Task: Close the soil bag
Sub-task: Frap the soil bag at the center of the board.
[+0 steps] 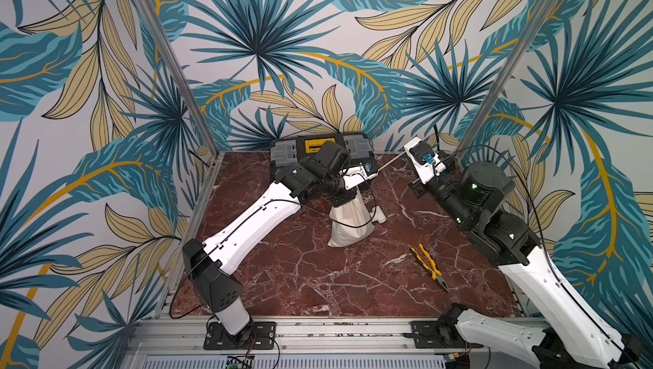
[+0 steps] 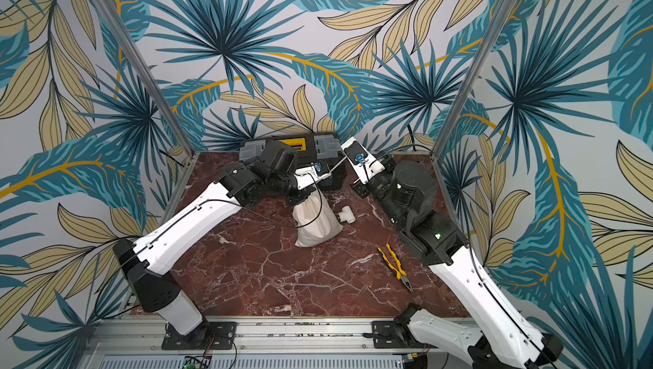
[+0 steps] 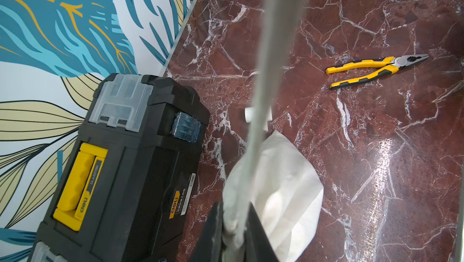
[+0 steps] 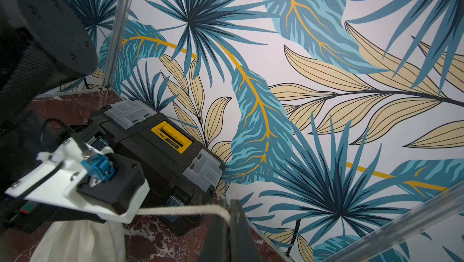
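Quick count of what's on the counter: one soil bag, one black-and-yellow toolbox, one white T pipe fitting, one pair of yellow pliers, plus two arms. The soil bag stands mid-counter toward the back edge, just in front of the toolbox, with the fitting right beside it. The left fingers are nearly closed, with the cord between them above the bag's mouth. The right fingers are clamped tight on the drawstring cord, which runs taut from the bag's mouth toward the back right corner. The pliers lie well apart, nearer the right edge. In both top views the left wrist covers the bag's mouth, and in the left wrist view the blurry cord cuts across the fitting.
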You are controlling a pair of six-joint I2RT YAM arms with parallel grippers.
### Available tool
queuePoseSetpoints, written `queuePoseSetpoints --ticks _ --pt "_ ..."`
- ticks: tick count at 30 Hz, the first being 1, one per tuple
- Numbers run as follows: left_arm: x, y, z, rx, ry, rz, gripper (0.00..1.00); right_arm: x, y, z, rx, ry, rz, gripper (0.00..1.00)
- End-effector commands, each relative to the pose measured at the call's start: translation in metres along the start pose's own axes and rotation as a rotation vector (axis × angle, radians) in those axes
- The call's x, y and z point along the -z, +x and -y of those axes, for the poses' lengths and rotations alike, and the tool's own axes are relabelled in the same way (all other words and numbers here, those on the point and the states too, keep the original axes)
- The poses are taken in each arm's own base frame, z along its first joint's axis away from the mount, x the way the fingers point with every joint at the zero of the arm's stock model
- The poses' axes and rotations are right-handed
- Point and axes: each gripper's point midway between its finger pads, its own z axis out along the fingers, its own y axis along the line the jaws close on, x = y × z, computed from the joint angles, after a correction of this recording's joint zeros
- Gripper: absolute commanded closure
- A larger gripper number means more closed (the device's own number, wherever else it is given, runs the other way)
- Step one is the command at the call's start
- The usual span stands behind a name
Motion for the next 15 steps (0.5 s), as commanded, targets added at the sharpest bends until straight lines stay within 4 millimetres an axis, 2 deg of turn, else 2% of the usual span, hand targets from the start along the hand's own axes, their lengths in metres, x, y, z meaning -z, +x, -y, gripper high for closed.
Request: queuePoseSetpoints --ticks 1,7,15 --pt "-0.0175 0.0836 0.0093 0.022 0.036 -0.331 0.81 0.0689 -0.0851 0.0892 -0.129 0.285 0.313 1.0" --pt "-0.0191 0.0847 0.0088 0.029 0.034 -0.331 0.82 0.0665 -0.0829 0.0879 -0.13 0.283 0.304 1.0" --pt "-0.0167 0.0861 0.0077 0.042 0.035 -0.323 0.89 0.0593 -0.0753 0.0831 -0.132 0.277 0.282 1.0"
